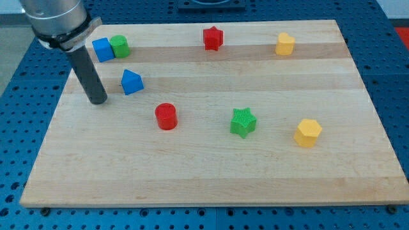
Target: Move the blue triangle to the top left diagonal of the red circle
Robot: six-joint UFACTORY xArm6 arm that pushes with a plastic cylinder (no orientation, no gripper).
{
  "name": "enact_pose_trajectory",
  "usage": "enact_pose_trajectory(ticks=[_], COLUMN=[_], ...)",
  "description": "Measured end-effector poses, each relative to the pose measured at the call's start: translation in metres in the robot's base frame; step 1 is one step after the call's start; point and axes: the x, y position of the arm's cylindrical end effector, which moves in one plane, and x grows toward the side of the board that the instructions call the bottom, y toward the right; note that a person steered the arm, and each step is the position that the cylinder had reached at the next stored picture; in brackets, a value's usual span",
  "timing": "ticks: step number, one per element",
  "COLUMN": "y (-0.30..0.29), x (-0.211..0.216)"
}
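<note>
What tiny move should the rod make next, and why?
Probably almost none. The blue triangle already sits up and to the view's left of the red circle, with a gap between them. My tip rests to the view's left of the triangle, not touching it. At most I would nudge the triangle slightly toward the circle.

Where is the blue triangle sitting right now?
The blue triangle is in the view's upper left of the board, just right of my tip, up-left of the red circle, below the blue cube.
</note>
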Motion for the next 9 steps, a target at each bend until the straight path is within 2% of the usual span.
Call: enact_pose_trajectory(ticks=[1,3,7,8,9], y=[0.031,0.056,0.067,0.067,0.089], x=[0.016,-0.006,-0.112,-0.121,-0.094])
